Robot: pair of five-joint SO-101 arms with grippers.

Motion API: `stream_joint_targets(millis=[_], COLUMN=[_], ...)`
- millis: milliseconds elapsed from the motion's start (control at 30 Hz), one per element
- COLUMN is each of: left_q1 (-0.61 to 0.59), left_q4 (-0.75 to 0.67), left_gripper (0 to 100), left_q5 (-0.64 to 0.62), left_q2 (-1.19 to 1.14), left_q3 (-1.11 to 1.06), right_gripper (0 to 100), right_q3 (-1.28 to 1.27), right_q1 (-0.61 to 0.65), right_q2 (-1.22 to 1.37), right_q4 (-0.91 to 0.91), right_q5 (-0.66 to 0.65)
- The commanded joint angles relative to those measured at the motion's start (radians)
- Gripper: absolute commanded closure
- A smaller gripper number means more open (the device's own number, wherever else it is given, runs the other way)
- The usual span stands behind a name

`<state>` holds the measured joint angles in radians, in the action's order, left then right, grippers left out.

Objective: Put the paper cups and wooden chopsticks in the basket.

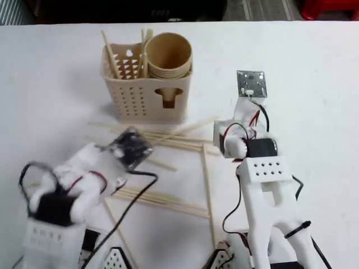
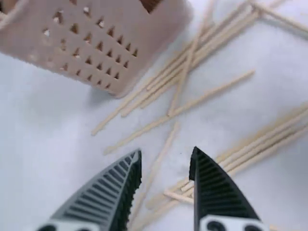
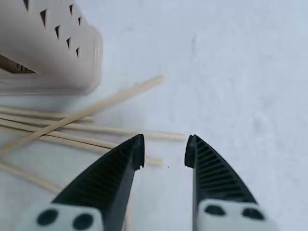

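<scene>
The beige perforated basket [image 1: 146, 92] stands at the back of the table. Stacked paper cups [image 1: 168, 53] sit in its right half and a few wooden chopsticks [image 1: 110, 55] stand upright in its left half. Several loose chopsticks [image 1: 168, 140] lie scattered on the table in front of it. My left gripper [image 2: 166, 156] hovers open over a chopstick pile [image 2: 192, 101], with nothing between its fingers. My right gripper [image 3: 164, 144] is also open and holds nothing, just above chopstick ends [image 3: 96, 108] near the basket's corner [image 3: 57, 57].
The left arm [image 1: 84, 179] comes in from the front left and the right arm [image 1: 263, 174] from the front right, both over white table. More chopsticks [image 1: 162, 199] lie between the arms, one running front to back [image 1: 207, 185]. Cables trail near the arm bases.
</scene>
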<state>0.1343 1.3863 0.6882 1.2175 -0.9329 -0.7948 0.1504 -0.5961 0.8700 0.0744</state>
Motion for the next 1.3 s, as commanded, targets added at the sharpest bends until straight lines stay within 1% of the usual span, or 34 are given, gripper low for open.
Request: stream_joint_targets(millis=[0,167,333,667,800,1000,1067,1200,1267], left_q1=[0.093,0.176,0.240,0.248,0.251,0.297,0.302,0.303,0.303], left_q4=[0.023,0.017,0.006,-0.173,-0.207,-0.270,-0.276,-0.285,-0.311], left_gripper=[82,75,75,75,75,75,76,84,88], left_q5=[0.098,0.135,0.216,0.219,0.219,0.213,0.212,0.212,0.212], left_q2=[-0.202,-0.358,-0.518,-0.799,-0.888,-1.026,-1.063,-1.119,-1.148], left_q3=[0.101,0.106,0.110,0.106,0.106,0.106,0.123,0.157,0.158], right_gripper=[85.4,85.4,85.4,85.4,85.4,85.4,85.4,85.4,85.4], right_q3=[0.008,0.008,0.008,0.008,0.008,0.008,0.008,0.008,0.008], right_q1=[-0.045,-0.090,-0.090,-0.091,-0.091,-0.091,-0.091,-0.091,-0.093], right_q2=[-0.019,-0.019,-0.019,-0.019,-0.019,-0.019,-0.019,-0.019,-0.019], right_q4=[-0.018,-0.018,-0.018,-0.018,-0.015,-0.015,-0.015,-0.015,-0.015], right_q5=[-0.002,-0.002,-0.002,-0.008,-0.009,-0.009,-0.009,-0.009,-0.009])
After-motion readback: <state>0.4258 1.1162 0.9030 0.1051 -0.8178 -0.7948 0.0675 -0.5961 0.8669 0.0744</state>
